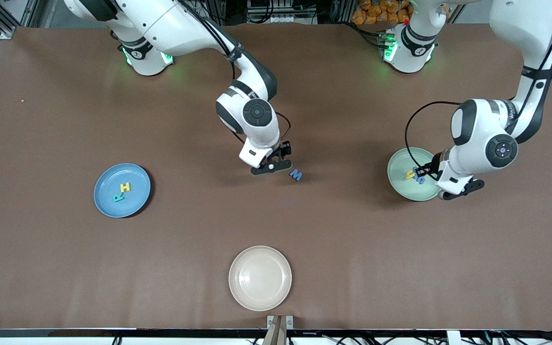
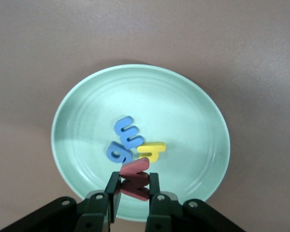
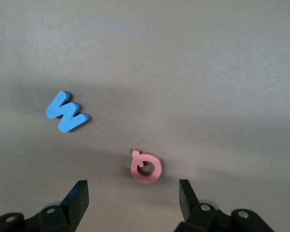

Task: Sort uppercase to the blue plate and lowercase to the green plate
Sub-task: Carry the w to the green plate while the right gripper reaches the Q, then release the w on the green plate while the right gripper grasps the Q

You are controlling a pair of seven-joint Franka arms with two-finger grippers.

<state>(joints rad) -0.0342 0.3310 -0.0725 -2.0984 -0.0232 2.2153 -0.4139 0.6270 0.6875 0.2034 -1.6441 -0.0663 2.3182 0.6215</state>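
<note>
Uppercase pink-red foam Q lies flat on the brown desk directly under the right claw, whose fingers stand wide open and empty, straddling it; the letter sits centred between them, its little tail pointing to about eleven o'clock in the right wrist view. The blue foam W lies just beside it, toward the left arm's end. From there the round blue plastic plate, already holding the yellow H and teal R, lies at roughly nine o'clock in the front view. The left claw is clamped on the small red w over the mint-green plate, above its blue and yellow letters.
</note>
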